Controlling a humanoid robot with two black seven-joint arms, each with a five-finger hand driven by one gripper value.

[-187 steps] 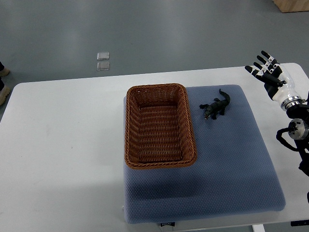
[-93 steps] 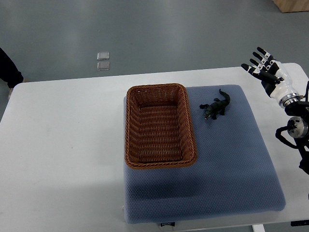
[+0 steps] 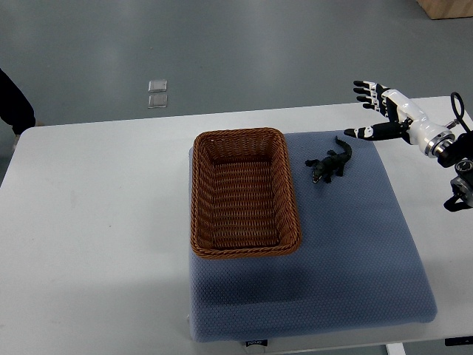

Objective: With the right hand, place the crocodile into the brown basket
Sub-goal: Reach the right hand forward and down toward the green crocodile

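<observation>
Hovering with fingers spread and empty, the right hand (image 3: 384, 112) is near the tail of the crocodile (image 3: 329, 162), which lies on the blue pad (image 3: 355, 244) just right of the basket (image 3: 293, 200), not touching it.

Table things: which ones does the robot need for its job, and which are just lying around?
For the job:
crocodile
brown basket
right hand, open, up by the crocodile's tail

Just lying about:
blue mat
white table
two clear squares on the floor
a person's dark sleeve at the left edge
</observation>
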